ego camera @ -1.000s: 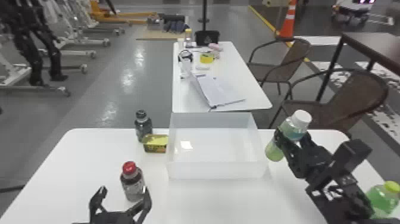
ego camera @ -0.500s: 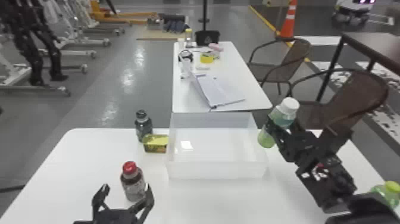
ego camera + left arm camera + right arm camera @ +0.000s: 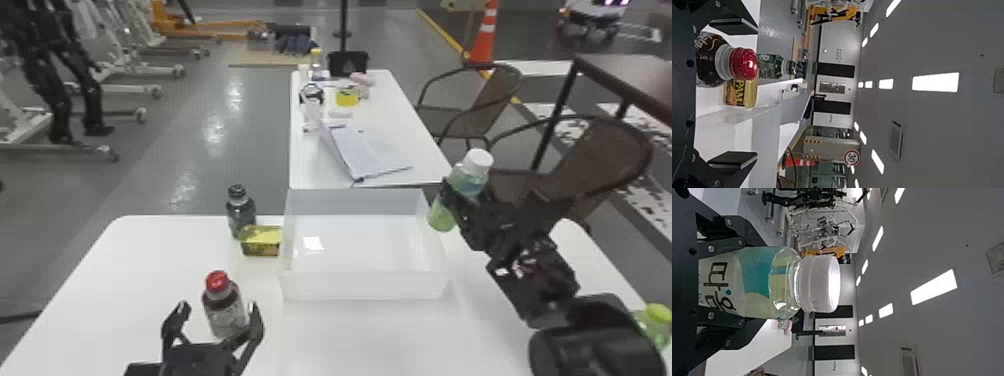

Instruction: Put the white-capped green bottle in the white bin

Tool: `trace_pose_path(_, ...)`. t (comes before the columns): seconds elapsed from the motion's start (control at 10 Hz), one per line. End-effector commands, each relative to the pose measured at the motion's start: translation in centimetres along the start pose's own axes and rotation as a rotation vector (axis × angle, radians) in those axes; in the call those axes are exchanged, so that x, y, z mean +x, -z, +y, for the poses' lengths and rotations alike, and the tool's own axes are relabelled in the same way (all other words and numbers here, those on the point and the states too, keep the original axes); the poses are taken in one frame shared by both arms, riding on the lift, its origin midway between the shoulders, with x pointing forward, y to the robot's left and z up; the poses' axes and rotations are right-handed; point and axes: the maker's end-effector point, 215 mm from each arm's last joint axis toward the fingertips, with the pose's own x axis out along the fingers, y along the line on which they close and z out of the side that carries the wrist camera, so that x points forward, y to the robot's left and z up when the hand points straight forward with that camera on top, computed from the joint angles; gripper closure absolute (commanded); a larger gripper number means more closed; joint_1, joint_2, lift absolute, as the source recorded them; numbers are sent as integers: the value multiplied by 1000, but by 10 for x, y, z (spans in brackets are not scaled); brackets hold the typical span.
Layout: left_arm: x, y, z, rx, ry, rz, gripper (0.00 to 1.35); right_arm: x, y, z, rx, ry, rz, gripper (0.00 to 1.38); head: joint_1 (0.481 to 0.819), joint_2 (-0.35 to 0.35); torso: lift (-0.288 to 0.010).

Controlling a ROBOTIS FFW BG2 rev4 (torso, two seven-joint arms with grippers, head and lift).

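Left tool [image 3: 219,309] spread wide by red-capped bottle [image 3: 225,310], right tool [image 3: 756,284] clamped round white-capped green bottle [image 3: 465,182], now swung closer to white bin [image 3: 365,286], probably just short of its right rim, so release should wait.

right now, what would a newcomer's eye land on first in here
Probably the white-capped green bottle, held leaning in the right tool near the far right corner of the white bin. Next, the red-capped bottle, standing at the table's near left by the left tool's open fingers.
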Motion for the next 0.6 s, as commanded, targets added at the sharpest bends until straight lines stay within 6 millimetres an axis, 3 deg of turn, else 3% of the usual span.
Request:
trace_pose_path(0.0, 3, -1, -3, -4, 12, -5, 176, 13, -3, 10, 12, -20, -7, 734, 549, 0, -100)
trace_pose_path(0.5, 6, -1, -5, -3, 17, -9, 176, 31, 31, 44, 90, -57, 46, 734, 549, 0, -100)
